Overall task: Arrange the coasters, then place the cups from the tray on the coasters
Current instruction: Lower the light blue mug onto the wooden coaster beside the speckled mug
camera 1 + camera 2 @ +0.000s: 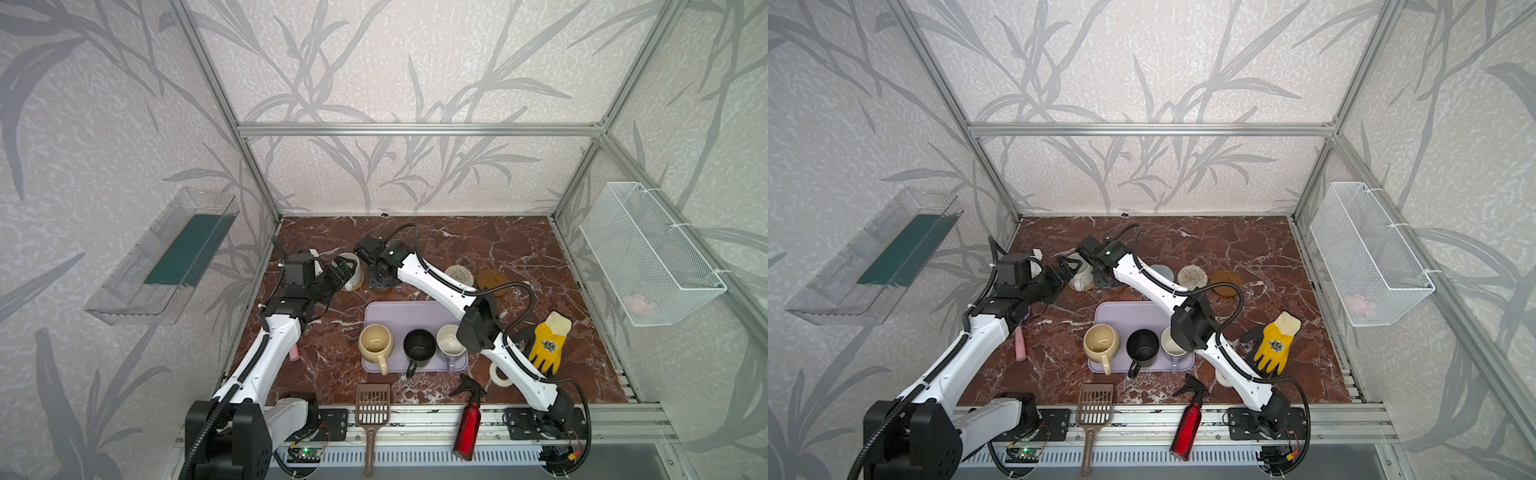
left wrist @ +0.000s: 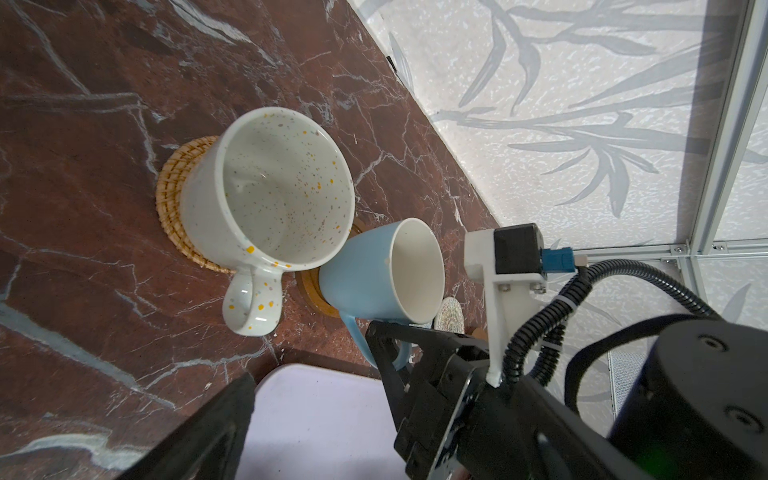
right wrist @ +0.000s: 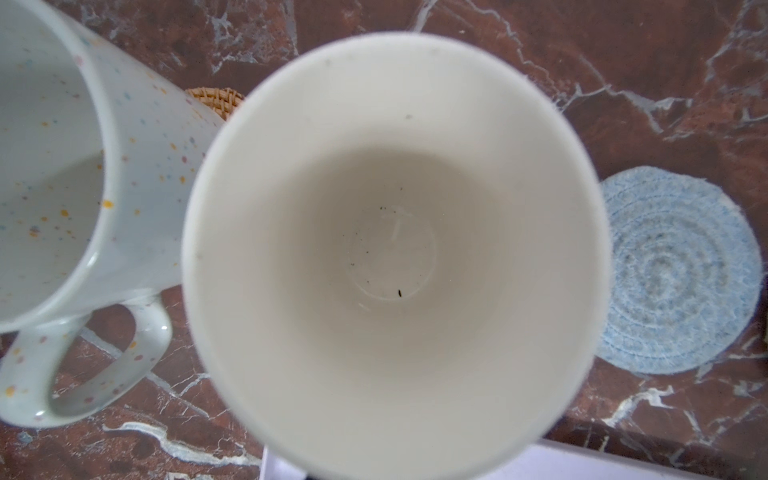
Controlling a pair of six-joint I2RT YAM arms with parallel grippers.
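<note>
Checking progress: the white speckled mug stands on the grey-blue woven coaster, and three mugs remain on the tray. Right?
No: the white speckled mug stands on the orange-tan woven coaster, as the left wrist view shows. The grey-blue woven coaster lies bare in the right wrist view. Three mugs do remain on the tray.

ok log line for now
left hand open | white speckled mug on orange woven coaster | right hand shut on handle of light blue mug | three mugs on lavender tray
</note>
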